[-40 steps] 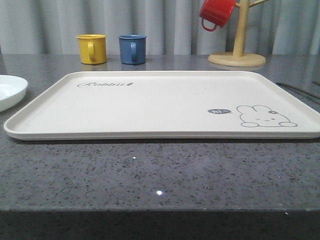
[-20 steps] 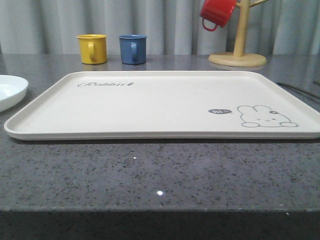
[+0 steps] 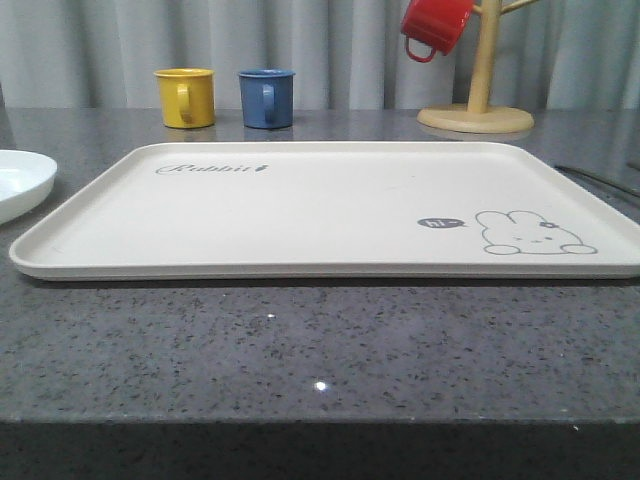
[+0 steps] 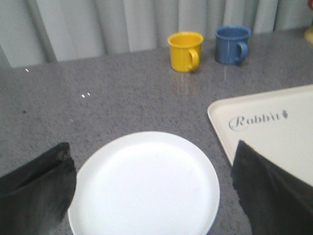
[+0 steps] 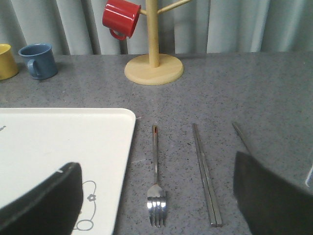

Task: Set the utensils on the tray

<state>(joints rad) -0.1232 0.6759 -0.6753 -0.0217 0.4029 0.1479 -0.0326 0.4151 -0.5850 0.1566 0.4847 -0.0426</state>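
The tray (image 3: 330, 205) lies flat in the middle of the grey stone table (image 3: 320, 350) in front of you, cream coloured with rounded corners and a low rim. Its surface holds nothing but a grey "Rabbit" script at the far left and a rabbit outline at the near right.

Just left of the tray, apart from it, sits the round white plate (image 4: 144, 183). You see your left gripper (image 4: 151, 196) hovering above it, its two dark fingers spread wide to either side of the plate, gripping nothing.

On the table to the right of the tray lie the utensils. The fork (image 5: 156, 188) is nearest the tray's right edge, tines pointing towards you. Beside it, further right, the chopsticks (image 5: 205, 174) lie together, roughly parallel to the fork. Your right gripper (image 5: 156, 200) hangs over them, fingers wide apart and empty.

At the far side stand a yellow cup (image 3: 185, 97) and a blue cup (image 3: 266, 98) side by side. Further right, a red cup (image 3: 435, 25) hangs on a wooden cup stand (image 3: 476, 95).
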